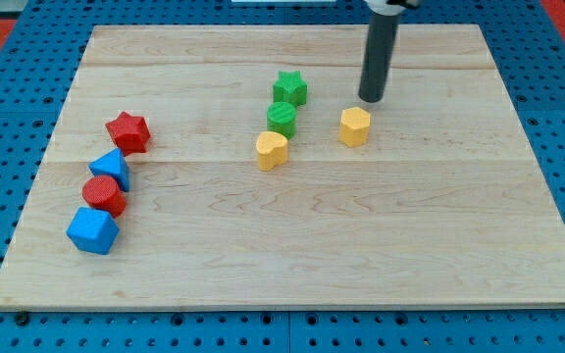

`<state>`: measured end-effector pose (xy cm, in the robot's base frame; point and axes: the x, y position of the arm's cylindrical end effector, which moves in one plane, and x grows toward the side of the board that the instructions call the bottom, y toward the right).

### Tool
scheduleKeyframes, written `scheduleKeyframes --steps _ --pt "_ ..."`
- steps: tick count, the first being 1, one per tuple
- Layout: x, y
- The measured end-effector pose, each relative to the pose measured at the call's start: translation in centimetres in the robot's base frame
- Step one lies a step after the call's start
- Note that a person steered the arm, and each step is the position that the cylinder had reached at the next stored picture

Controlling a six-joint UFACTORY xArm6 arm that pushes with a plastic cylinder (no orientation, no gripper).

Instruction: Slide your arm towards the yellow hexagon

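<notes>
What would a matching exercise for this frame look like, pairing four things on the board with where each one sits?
Things:
1. my tip
2. green star
3. blue cube
4. yellow heart

Places:
A. lowest of the cluster at the view's left
B. just above the yellow hexagon, slightly to its right
C. directly below the green cylinder
D. top of the middle column of blocks

Pairs: 1-B, 2-D, 3-A, 4-C
</notes>
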<state>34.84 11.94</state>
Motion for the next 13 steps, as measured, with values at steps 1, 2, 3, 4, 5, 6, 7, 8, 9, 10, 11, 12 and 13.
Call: scheduleKeyframes --steps 1,2,3,4,5,6,7,8,9,10,11,12,13 --pt "4.3 -1.0" --pt "6.2 -1.1" --pt "3.3 -1.1" --pt "4.6 -3.3" --pt "6.7 -4.5" --pt "9.1 -5.9" --pt "11.2 -7.6" --pt "12.7 -8.7" --pt "13.9 -6.4" --pt "15.6 -5.8" --pt "16.6 -6.6" --pt "16.6 -7.8" --pt "16.6 -9.6"
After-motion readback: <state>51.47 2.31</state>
